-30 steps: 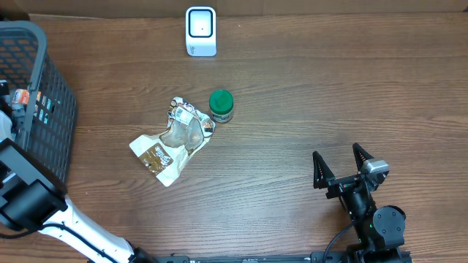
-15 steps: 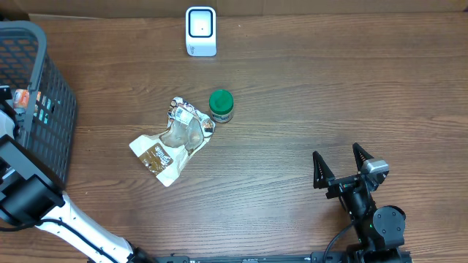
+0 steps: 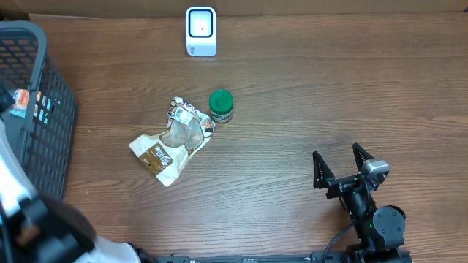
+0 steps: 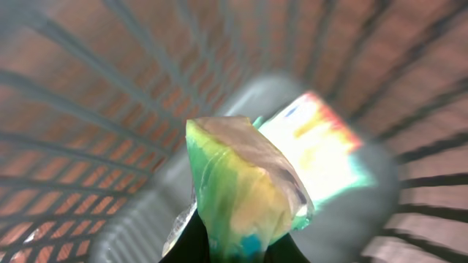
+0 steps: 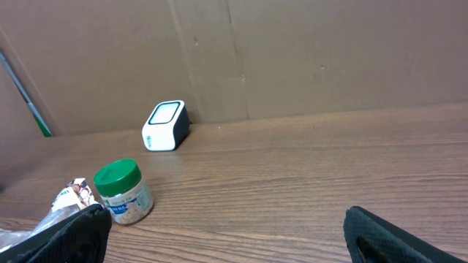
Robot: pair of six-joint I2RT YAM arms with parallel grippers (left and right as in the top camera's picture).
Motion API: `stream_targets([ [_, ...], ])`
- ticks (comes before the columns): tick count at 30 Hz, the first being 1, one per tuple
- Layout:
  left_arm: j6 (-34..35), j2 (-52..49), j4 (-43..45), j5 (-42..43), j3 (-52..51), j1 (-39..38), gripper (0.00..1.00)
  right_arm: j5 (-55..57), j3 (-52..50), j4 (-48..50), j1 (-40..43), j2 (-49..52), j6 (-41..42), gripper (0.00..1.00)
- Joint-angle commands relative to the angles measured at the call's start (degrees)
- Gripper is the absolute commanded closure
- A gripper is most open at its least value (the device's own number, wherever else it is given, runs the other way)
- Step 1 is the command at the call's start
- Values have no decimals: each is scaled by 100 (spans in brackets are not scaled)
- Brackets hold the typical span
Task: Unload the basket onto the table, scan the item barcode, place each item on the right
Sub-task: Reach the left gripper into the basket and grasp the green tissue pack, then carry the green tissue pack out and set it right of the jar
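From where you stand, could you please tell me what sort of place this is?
Probably a mock checkout bench: a white scanner, a dark mesh basket, and a green-lidded jar beside a crumpled packet on a wooden table.

Your arms: one all black, one white and black.
Your right arm [image 3: 363, 204] is matte black, with a round joint housing [image 3: 388, 223] low on it, a small grey block [image 3: 374, 167] at the wrist and a black cable [image 3: 338, 239] curling beside its base. Your right gripper [image 3: 337, 152] has two slim, pointed black fingers [image 3: 319, 172], rough-textured in the wrist view. Your left arm [image 3: 42, 225] shows only as a blur of white shell and black joint.
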State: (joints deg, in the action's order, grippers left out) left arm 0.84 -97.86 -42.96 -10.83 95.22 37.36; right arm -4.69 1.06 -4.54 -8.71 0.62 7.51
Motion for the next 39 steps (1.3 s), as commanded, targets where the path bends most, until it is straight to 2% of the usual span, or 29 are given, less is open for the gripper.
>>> stream_targets([
  [1,870,1137,-221,1102,63,-308,96,-31,-61,20,7,-46,11,0],
  [5,1021,1910,-669,1937,61,-922,96,-31,-61,20,7,-46,11,0],
  [7,1036,2122,-1027,2277,61,-1495,96,-31,-61,20,7,-46,11,0],
  [11,1032,2090,-1641,2216,26,-2782,95,-31,-61,20,7,-46,11,0],
  [14,1034,1856,-1878,2065,-162,-3993,96,-31,-61,20,7,-46,11,0],
  [17,1126,1502,-1740,2037,-433,-5029,96,-28,-61,20,7,-46,11,0],
  [23,1338,223,-1196,1794,-667,-6605,96,-31,-61,20,7,-46,11,0],
  [31,1508,-1228,-273,1832,-667,-7591,96,-31,-61,20,7,-46,11,0],
  [34,1528,-1493,-168,1740,-667,-7715,96,-31,-61,20,7,-46,11,0],
  [39,2118,-1591,-175,1434,-658,-7584,96,-31,-61,20,7,-46,11,0],
])
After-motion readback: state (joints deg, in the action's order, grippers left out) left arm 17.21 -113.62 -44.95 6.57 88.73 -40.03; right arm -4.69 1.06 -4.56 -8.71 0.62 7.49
